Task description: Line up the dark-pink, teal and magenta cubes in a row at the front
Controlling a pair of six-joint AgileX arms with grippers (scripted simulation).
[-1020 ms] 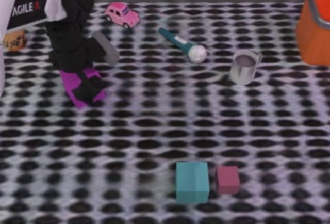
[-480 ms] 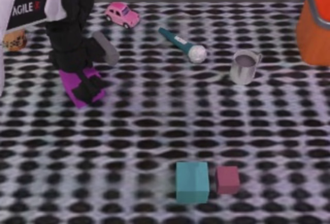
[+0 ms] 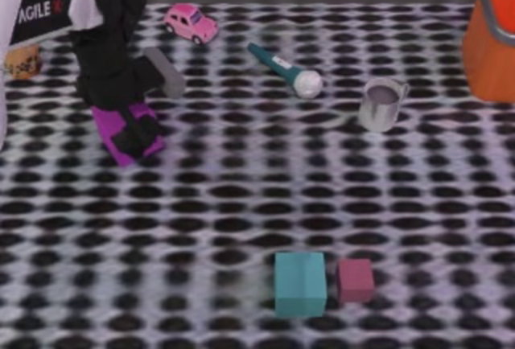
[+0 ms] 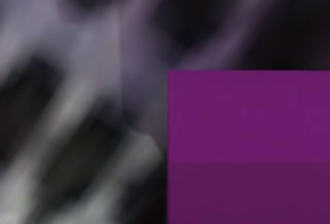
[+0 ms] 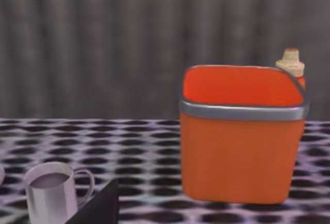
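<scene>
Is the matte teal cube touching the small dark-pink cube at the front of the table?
No: in the top view a strip of patterned tablecloth shows between the teal cube and the dark-pink cube.

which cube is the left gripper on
The magenta cube, largest and far left under the left gripper; the teal cube and dark-pink cube sit untouched at the front.

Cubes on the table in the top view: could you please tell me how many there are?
3. The matte teal cube and small dull dark-pink cube sit side by side at the front; the large magenta cube lies at the rear left, partly under the left gripper.
</scene>
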